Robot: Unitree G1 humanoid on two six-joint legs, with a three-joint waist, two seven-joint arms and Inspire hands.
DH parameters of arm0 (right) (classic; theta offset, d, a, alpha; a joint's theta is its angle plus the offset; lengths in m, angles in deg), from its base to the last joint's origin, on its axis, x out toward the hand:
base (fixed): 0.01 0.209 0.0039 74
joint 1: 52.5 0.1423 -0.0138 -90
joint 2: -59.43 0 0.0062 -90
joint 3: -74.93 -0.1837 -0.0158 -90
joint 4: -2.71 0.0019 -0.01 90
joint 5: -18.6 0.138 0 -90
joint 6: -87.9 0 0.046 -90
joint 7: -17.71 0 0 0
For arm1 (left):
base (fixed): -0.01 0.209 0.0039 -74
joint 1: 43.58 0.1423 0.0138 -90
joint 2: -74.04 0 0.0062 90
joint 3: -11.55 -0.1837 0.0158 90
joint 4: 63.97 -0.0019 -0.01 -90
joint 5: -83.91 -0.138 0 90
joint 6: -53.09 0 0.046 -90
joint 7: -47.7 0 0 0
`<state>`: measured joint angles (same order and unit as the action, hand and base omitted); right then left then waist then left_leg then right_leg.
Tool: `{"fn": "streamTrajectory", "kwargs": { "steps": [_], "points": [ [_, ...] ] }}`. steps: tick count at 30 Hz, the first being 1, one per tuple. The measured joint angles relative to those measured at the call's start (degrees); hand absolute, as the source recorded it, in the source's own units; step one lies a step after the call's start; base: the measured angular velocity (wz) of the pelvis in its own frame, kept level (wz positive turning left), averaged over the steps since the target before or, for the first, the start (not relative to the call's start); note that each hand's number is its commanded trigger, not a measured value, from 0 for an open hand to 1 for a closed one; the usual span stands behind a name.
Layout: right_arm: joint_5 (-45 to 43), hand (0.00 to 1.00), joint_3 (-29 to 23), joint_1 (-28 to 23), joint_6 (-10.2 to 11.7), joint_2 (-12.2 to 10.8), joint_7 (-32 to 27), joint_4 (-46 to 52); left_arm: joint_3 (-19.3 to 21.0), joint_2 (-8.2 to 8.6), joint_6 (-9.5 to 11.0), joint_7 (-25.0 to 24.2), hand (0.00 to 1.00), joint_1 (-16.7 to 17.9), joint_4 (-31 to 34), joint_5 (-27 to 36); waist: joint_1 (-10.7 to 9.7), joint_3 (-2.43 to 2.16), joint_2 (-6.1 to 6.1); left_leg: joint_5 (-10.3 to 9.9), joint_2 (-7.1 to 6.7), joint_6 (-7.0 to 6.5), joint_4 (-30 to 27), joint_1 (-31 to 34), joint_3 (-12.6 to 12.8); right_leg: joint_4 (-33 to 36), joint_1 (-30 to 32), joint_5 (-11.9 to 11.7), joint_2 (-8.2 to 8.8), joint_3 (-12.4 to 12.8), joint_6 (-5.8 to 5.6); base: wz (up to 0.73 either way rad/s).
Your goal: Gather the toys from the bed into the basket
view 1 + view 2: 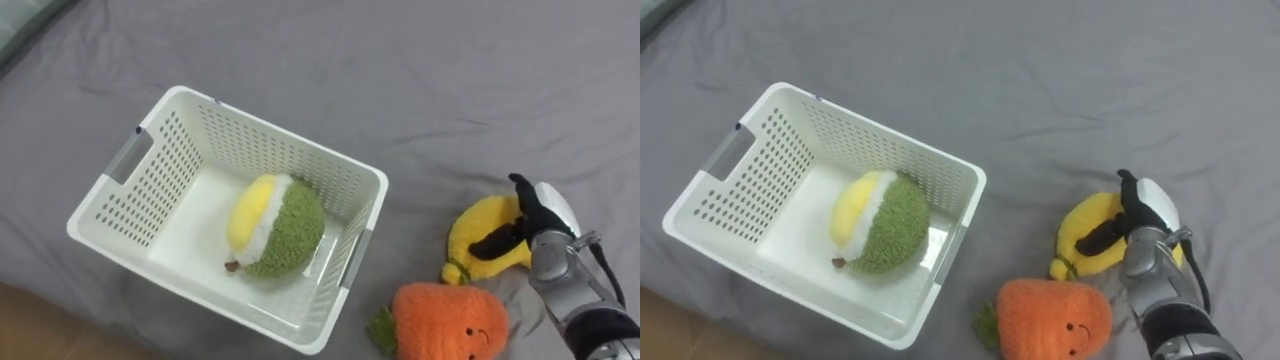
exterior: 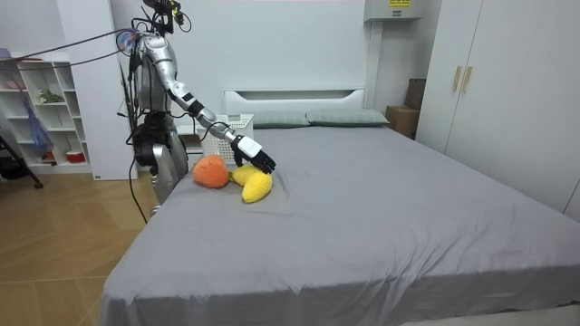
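Left eye view, and the right hand (image 1: 550,212) is in from the lower right and down over the yellow plush toy (image 1: 474,234), which lies on the grey bed (image 1: 400,70) at the right of the scene. The dark fingers (image 1: 495,243) are open over it, one above its top and another towards its far edge, so it is not yet a hold, and the toy is not yet off the bed. Its long axis seems to run from near-left to far-right, passing under the palm. Just near of it, touching or all but touching, sits the orange plush toy (image 1: 445,320), not yet collected. Now the relation that matters: the white basket (image 1: 250,140) lies well to the left of the hand, its open top facing up and its right wall the side nearest. A green and yellow plush toy (image 1: 275,225) is already inside. So the carry, by my reckoning, goes leftward over that rim.
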<state>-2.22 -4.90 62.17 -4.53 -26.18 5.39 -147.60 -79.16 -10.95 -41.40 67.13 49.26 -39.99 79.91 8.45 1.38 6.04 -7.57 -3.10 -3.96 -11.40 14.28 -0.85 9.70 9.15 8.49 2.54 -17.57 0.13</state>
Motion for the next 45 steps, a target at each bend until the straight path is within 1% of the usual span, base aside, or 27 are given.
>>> {"fn": "streamTrajectory", "kwargs": {
  "steps": [4,6,8,9,13,15,16,17,20,23,32,45],
  "points": [
    [-2.1,0.0,0.4,0.3,0.0,0.1,0.0,-1.8,-0.1,-0.31,-0.1,-0.3,0.0,0.0,-0.1,0.0,0.4,0.01,0.13,0.0,-0.01,-0.01,0.0,-0.1,0.0,0.0,0.0,0.0,0.03,0.1,0.0,0.0],
    [-2.5,0.0,2.3,0.2,-0.1,0.5,-0.1,-3.2,-0.3,-0.57,-0.2,-0.6,0.0,-0.1,-0.1,0.0,0.7,-0.02,0.29,0.0,-0.01,-0.01,0.0,-0.1,0.0,0.0,-0.1,0.0,0.04,0.0,0.0,0.0],
    [-3.5,0.0,4.6,0.1,-0.2,0.9,0.0,-4.1,-1.4,-1.13,-0.4,-1.2,0.0,-0.1,-0.1,0.0,1.1,0.01,0.57,0.0,-0.01,-0.01,0.0,0.0,0.0,0.0,0.0,0.0,0.03,-0.1,0.0,0.0],
    [-3.9,0.0,4.9,0.2,-0.3,1.0,0.0,-4.1,-1.8,-1.23,-0.5,-1.2,0.0,-0.1,-0.1,0.0,1.2,-0.02,0.63,0.0,-0.02,-0.01,0.0,0.0,0.0,0.0,0.0,0.0,0.02,-0.1,0.0,0.0],
    [-5.2,0.0,6.7,0.2,-1.4,1.4,0.6,-4.1,-3.6,-1.3,-0.9,-1.3,0.0,-0.4,-0.1,0.0,1.7,-0.07,0.73,0.0,-0.12,-0.04,0.0,0.0,-0.1,0.0,-0.1,0.0,-0.19,-0.1,0.0,0.0],
    [-7.1,0.0,7.2,0.1,-1.4,1.4,0.7,-4.1,-4.1,-1.35,-1.0,-1.3,0.0,-0.4,-0.2,0.0,1.8,-0.07,0.72,0.0,-0.14,-0.05,0.0,0.0,-0.1,0.0,-0.1,0.0,-0.21,0.1,0.0,0.0],
    [-8.4,0.66,7.9,0.1,-1.4,1.4,0.8,-4.1,-4.1,-1.38,-1.1,-1.4,0.0,-0.4,-0.2,0.0,1.9,-0.04,0.68,0.0,-0.15,-0.05,0.0,0.0,-0.2,0.0,-0.1,0.0,-0.2,0.1,0.0,0.0],
    [-9.2,1.0,8.9,0.1,-1.5,1.4,0.9,-4.1,-4.2,-1.48,-1.1,-1.5,0.0,-0.5,-0.2,0.0,2.0,-0.03,0.67,0.0,-0.15,-0.05,0.0,0.0,-0.2,0.0,-0.1,0.0,-0.2,0.2,0.0,0.0],
    [-10.5,1.0,10.1,0.1,-2.3,1.6,1.1,-4.1,-5.1,-1.79,-1.0,-1.7,0.0,-0.9,-0.2,0.0,2.6,0.02,0.57,0.0,-0.15,-0.05,0.0,0.0,-0.2,0.0,-0.1,0.0,-0.21,0.2,0.0,0.0],
    [-11.7,1.0,11.1,0.1,-2.6,2.1,1.2,-4.1,-5.1,-1.83,-0.9,-2.1,0.0,-1.3,-0.2,0.0,3.1,0.11,0.45,0.0,-0.19,-0.05,0.0,0.0,-0.4,0.0,-0.1,0.0,-0.22,0.2,0.0,0.02],
    [-14.6,1.0,11.2,0.1,-2.8,3.4,0.4,-4.0,-5.2,-1.85,-0.9,-2.3,0.0,-1.4,-0.1,0.0,3.1,0.21,0.26,0.0,-0.25,-0.05,0.0,0.2,-0.8,0.0,-0.1,0.0,-0.26,0.2,0.0,0.01],
    [-14.3,1.0,11.1,0.0,-2.6,3.6,1.0,-3.8,-5.2,-1.83,-0.9,-2.4,0.0,-2.4,-0.1,0.1,3.0,0.16,0.34,0.0,-0.26,-0.07,0.0,0.1,-0.7,0.0,-0.1,0.0,-0.22,0.2,0.0,0.0]
  ]
}}
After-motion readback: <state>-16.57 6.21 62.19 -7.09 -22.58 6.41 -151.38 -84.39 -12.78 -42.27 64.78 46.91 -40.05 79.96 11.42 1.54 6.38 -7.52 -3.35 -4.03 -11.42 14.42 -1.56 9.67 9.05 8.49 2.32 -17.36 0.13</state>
